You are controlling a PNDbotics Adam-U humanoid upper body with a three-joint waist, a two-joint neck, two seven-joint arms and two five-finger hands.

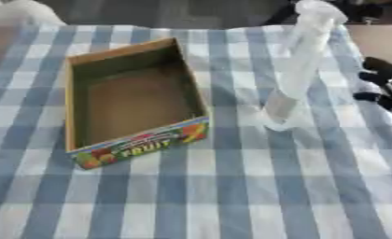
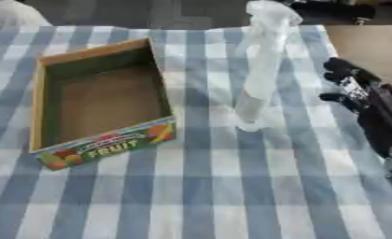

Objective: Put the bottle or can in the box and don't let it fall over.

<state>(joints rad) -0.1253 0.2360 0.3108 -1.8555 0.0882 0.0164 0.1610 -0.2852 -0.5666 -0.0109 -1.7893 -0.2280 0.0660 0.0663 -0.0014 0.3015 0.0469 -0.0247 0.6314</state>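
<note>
Before you, the blue-and-white checked tablecloth (image 1: 232, 186) spreads across the table, with the open cardboard fruit box (image 2: 44, 100) lying empty toward your left. The clear plastic bottle (image 2: 261, 65) stands upright on the cloth just right of the box, outside it. Your right hand (image 2: 354, 86) hovers near the bottle's right, fingers relaxed, touching nothing.

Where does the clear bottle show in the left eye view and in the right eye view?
Left eye view: the clear bottle stands right of centre, upper half, on the checked cloth.
Right eye view: it stands nearer the middle, upper half.
Shared landmark: the open cardboard box with the FRUIT label, to the bottle's left in both.
</note>
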